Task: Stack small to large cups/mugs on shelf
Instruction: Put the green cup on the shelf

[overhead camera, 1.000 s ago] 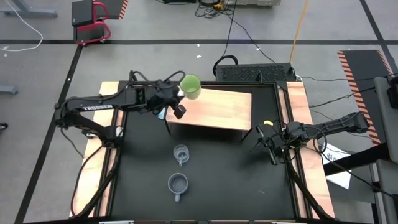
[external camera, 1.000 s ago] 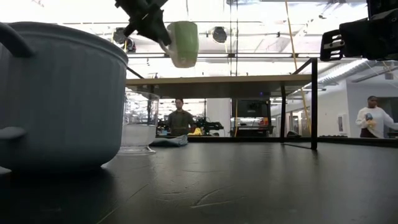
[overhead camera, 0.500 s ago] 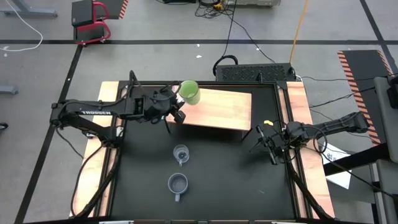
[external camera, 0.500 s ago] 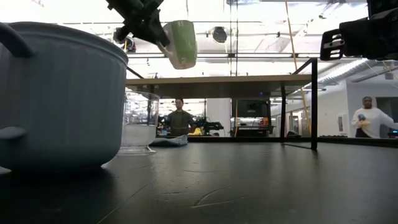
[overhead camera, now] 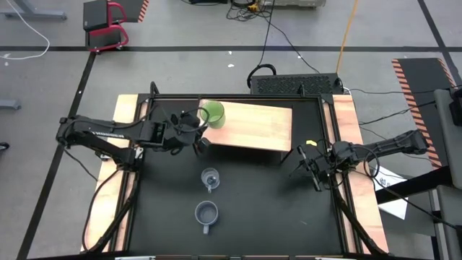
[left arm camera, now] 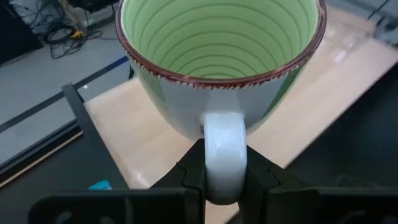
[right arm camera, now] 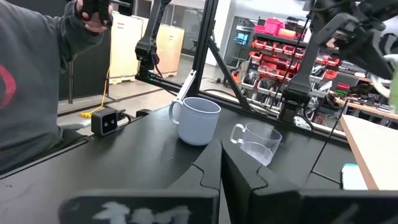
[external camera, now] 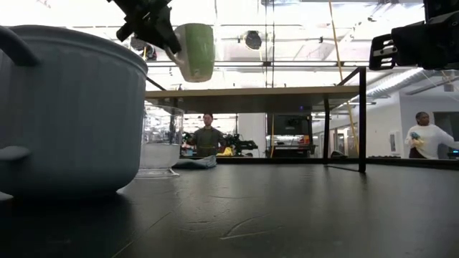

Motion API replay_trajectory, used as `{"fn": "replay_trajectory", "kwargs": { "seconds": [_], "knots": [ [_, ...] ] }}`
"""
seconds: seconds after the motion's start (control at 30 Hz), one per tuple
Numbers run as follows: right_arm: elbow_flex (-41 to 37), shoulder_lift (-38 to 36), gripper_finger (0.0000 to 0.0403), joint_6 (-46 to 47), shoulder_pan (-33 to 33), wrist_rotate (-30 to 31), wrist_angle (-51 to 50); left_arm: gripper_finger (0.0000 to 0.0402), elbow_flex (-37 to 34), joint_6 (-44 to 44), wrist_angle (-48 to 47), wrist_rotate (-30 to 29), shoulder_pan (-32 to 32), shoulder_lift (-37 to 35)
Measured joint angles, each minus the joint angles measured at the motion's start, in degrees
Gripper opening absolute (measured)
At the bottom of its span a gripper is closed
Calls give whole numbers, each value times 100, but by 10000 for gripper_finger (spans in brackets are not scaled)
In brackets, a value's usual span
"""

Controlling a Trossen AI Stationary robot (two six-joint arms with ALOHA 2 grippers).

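My left gripper (left arm camera: pixel 224 180) clamped on green mug (overhead camera: pixel 211 114) handle | carried back toward shelf (overhead camera: pixel 267 126) edge | right gripper (right arm camera: pixel 219 165) together, parked

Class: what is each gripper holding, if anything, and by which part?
The left gripper holds the lime-green mug by its handle, above the shelf. The right gripper holds nothing.

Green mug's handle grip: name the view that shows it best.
Left wrist view: the left claw pinches the green mug by its handle, close up. The high view shows the mug small above the shelf corner; the low view shows its side only.
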Motion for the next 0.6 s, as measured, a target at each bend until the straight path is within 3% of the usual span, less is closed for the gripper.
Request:
{"fn": "replay_trajectory", "kwargs": {
  "seconds": [0.6],
  "knots": [
    [-1, 2, 0, -4, 0, 0, 14, 52, -4, -60, 11, -141, -260, 1]
  ]
}}
